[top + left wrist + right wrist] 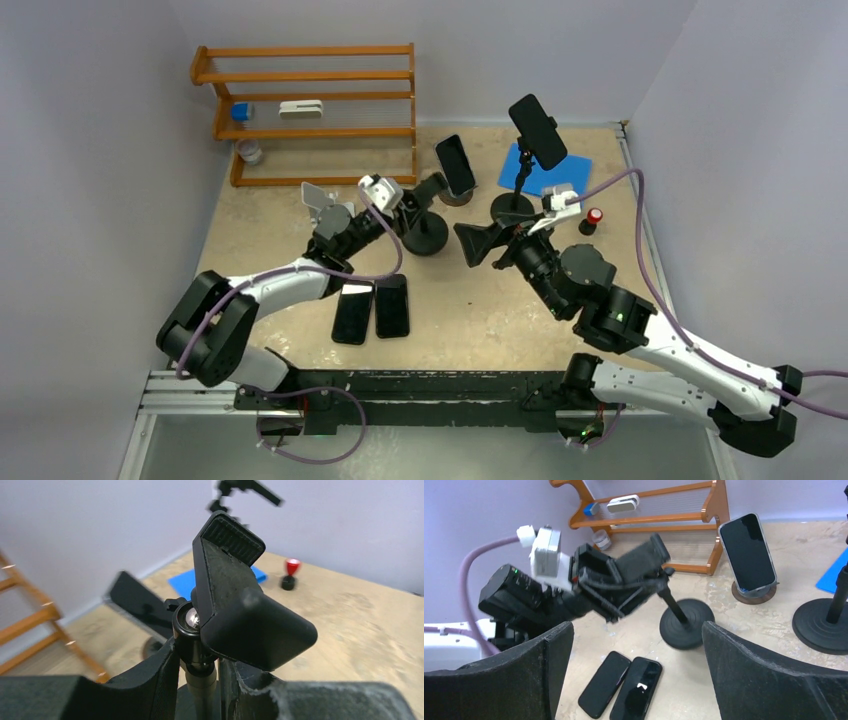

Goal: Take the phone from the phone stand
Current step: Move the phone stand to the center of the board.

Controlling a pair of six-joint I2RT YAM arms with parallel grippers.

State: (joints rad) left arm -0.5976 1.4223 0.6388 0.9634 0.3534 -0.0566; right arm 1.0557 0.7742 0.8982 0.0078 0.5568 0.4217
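1. Since the left claw point(200, 670) is clamped on the stem point(202, 700) of the phone stand point(227, 605) just under the ball joint, we'd treat it as the anchor imo. Hold firm and don't twist, b/c the stand looks top-heavy.
2. The cradle point(225, 555) on that stand has nothing in it in the left wrist view. So we reckon the pull-out is done for this one, and the step in hand is backing off cleanly.
3. The right claw point(472, 246) has its jaws wide apart w/ nothing between them. It sits at centre of the top view, just right of the stand's base point(425, 238).
4. To do it well, we'd lift the right claw up rather than swing it sideways. The tall stand point(518, 185) is close on its right w/ a mounted phone point(537, 130) up top. Only after that would we ease the left claw off the stem, slowly, so nothing rocks.
5. As for the phone, a flat phone point(352, 312) and a second flat phone point(392, 305) lie side by side on the table point(470, 310). They're lower left of centre in the top view, below the left claw and touched by neither claw. Which one belongs to this stand we can't tell tbh.
6. In the right wrist view those two show at bottom centre, framed between the right claw's fingers but down on the table, apart from them.
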